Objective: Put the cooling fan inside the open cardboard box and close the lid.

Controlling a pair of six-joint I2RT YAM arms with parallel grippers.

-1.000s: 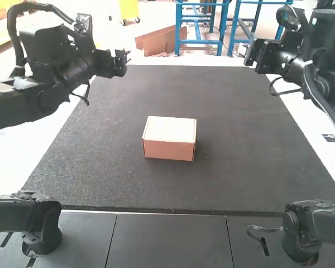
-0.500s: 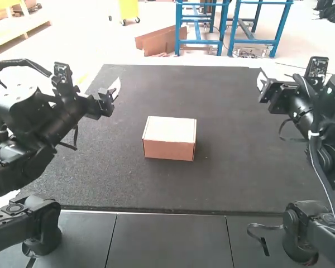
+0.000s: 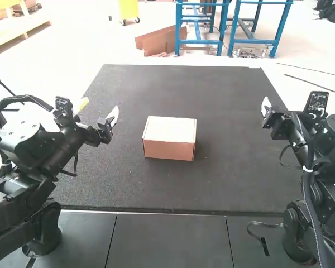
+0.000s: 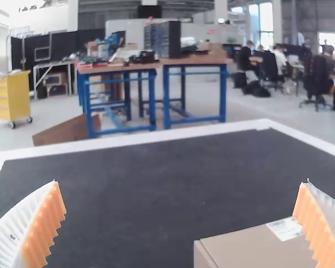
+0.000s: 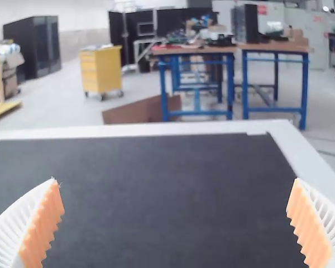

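Observation:
A small brown cardboard box (image 3: pixel 169 138) stands in the middle of the black mat (image 3: pixel 229 100) with its lid flat and closed. My left gripper (image 3: pixel 97 110) hovers to the box's left, open and empty, pointing toward the far side. In the left wrist view the box's top (image 4: pixel 257 248) lies close to one orange pad (image 4: pixel 312 223), and the left gripper (image 4: pixel 180 187) is spread wide. My right gripper (image 3: pixel 268 113) hangs above the mat's right edge, apart from the box. In the right wrist view this gripper (image 5: pixel 174 187) is open over bare mat.
The mat covers most of the table, with a white table margin (image 3: pixel 39 84) on the left and right. Dark base plates (image 3: pixel 167 240) run along the near edge, where both arm bases stand.
Both arms have dropped and drawn back toward the near side, the grippers now lower and closer to the mat. The box has not moved.

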